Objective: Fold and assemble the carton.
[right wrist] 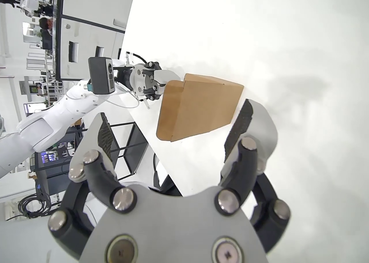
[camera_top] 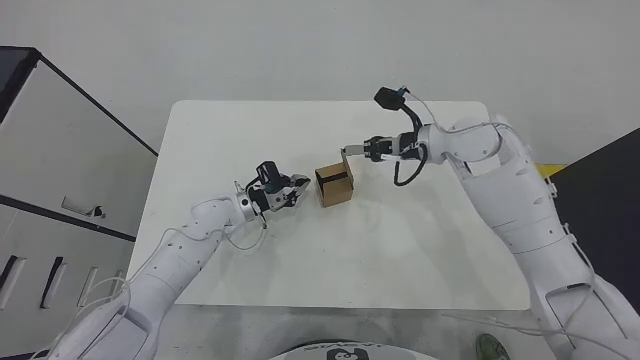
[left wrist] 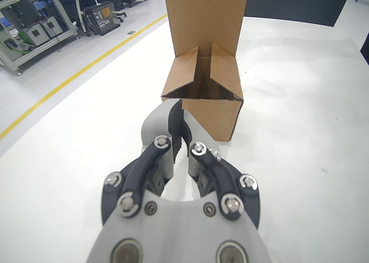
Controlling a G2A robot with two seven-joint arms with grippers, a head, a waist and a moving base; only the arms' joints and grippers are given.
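A brown carton (camera_top: 334, 184) stands at the middle of the white table (camera_top: 430, 250). In the left wrist view the carton (left wrist: 207, 97) has its top open, two small side flaps tilted inward and a tall lid flap upright on the far side. My left gripper (camera_top: 297, 192) sits low at the carton's near bottom corner; its fingers (left wrist: 175, 122) are shut with nothing between them. My right gripper (camera_top: 347, 150) is on the opposite side, by the lid flap. It is open (right wrist: 173, 128), and the carton (right wrist: 201, 105) lies just beyond its fingertips.
A grey cabinet (camera_top: 60, 150) stands off the table's left edge. Bare tabletop surrounds the carton on every side. A dark panel (camera_top: 610, 200) stands by the table's right side.
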